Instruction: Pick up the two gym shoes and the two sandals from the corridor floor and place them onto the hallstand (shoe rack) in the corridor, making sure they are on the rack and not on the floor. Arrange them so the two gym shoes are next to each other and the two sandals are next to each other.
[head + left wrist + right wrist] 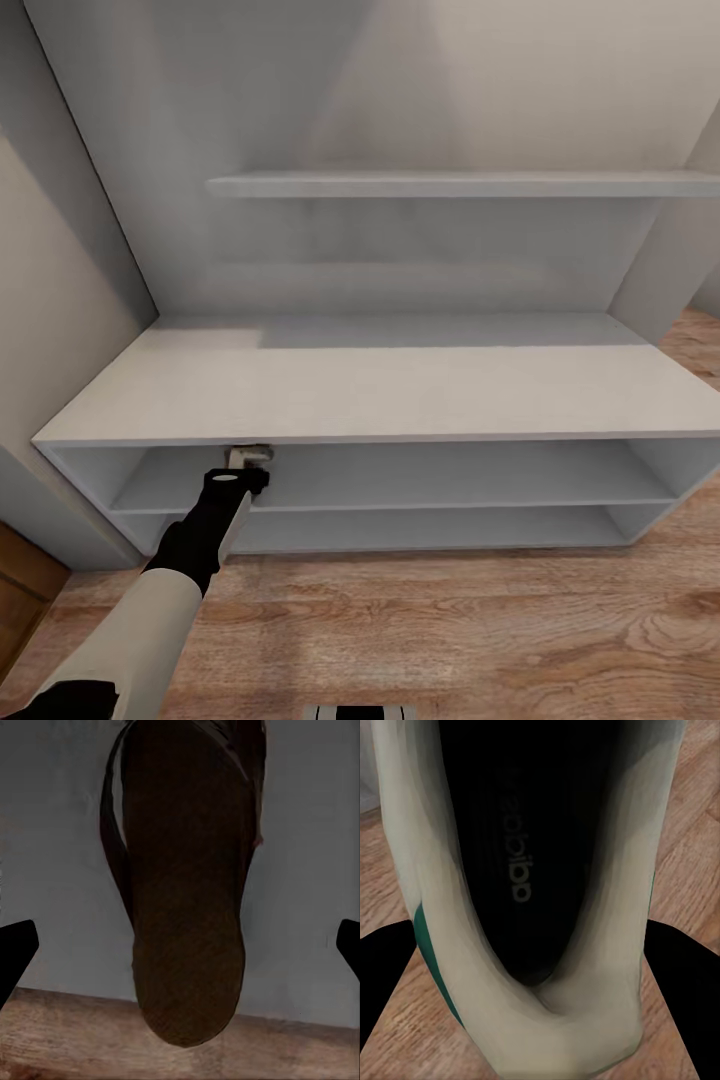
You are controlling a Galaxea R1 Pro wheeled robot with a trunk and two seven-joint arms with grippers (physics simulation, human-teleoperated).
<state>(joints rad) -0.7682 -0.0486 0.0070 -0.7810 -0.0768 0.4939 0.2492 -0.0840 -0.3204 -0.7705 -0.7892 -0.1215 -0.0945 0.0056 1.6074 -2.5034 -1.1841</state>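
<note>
Left arm [150,610]: white forearm shell, tapering into a glossy black wrist section with a pale round cap on top. Beyond the wrist sits a light metallic end piece. Fingers [16,949] [682,997] appear as flat, matte black wedges without markings.

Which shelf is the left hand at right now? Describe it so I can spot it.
Find the grey shoe rack against the wall, with its wide bench top. The left hand is at the upper shelf directly under that bench, near its left end, not the lower shelf by the floor.

Only readable text: faint grey "adidas" lettering (blurry, running lengthwise) printed on the dark insole [521,855] inside the white gym shoe [585,1020]; nothing else legible.
</note>
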